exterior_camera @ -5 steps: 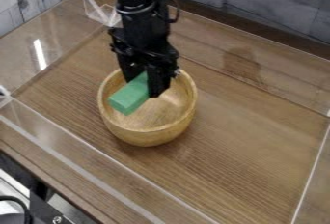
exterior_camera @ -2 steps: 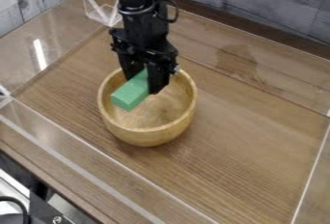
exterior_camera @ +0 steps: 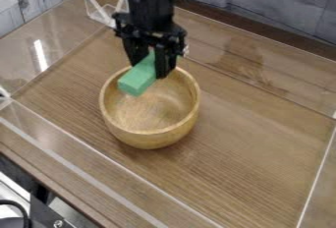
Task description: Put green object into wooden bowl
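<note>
One black robot gripper (exterior_camera: 141,57) | jaws clamped on the green block (exterior_camera: 134,77) | block tilted over the far left part of the wooden bowl (exterior_camera: 152,112) | bowl resting on a wooden tabletop (exterior_camera: 243,119)

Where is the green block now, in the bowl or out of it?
Cannot tell: the green block overlaps the bowl's far rim in view, near the dark gripper.

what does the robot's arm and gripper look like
The arm is black and chunky, built from blocky segments that look like stacked motor housings, with a few small pale spots on them. The gripper at its end is dark too, though its finger shape is too blurred to make out. A pale, whitish looped thing, perhaps a cable, shows beside the arm.
</note>
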Tool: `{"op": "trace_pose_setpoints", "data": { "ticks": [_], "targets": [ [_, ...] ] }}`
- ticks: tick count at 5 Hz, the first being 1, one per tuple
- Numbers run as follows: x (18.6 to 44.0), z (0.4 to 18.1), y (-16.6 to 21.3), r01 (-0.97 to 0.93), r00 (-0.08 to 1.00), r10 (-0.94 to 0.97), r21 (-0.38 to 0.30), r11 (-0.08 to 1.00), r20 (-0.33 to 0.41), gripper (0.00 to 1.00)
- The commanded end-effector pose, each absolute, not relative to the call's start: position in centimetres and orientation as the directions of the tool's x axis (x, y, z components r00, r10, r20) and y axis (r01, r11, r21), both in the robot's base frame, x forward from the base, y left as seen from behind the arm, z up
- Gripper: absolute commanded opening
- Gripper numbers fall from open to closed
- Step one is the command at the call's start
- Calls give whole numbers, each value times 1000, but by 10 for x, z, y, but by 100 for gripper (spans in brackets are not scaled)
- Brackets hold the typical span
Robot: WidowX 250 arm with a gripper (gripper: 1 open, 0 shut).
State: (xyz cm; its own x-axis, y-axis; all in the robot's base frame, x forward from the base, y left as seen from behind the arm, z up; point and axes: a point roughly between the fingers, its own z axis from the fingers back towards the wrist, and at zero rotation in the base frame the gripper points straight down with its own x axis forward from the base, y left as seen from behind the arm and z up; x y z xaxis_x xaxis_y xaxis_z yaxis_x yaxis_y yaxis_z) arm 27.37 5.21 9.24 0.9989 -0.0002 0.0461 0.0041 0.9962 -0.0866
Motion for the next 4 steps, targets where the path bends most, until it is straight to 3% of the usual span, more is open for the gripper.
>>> {"op": "trace_pose_setpoints", "data": {
  "ticks": [1, 3, 4],
  "targets": [
    [288, 115, 57, -21, 996, 27, -72, 997, 87, 0],
    [292, 119, 57, 67, 994, -61, -71, 995, 88, 0],
    [282, 122, 57, 109, 991, -102, -80, 991, 88, 0]
  ]
}}
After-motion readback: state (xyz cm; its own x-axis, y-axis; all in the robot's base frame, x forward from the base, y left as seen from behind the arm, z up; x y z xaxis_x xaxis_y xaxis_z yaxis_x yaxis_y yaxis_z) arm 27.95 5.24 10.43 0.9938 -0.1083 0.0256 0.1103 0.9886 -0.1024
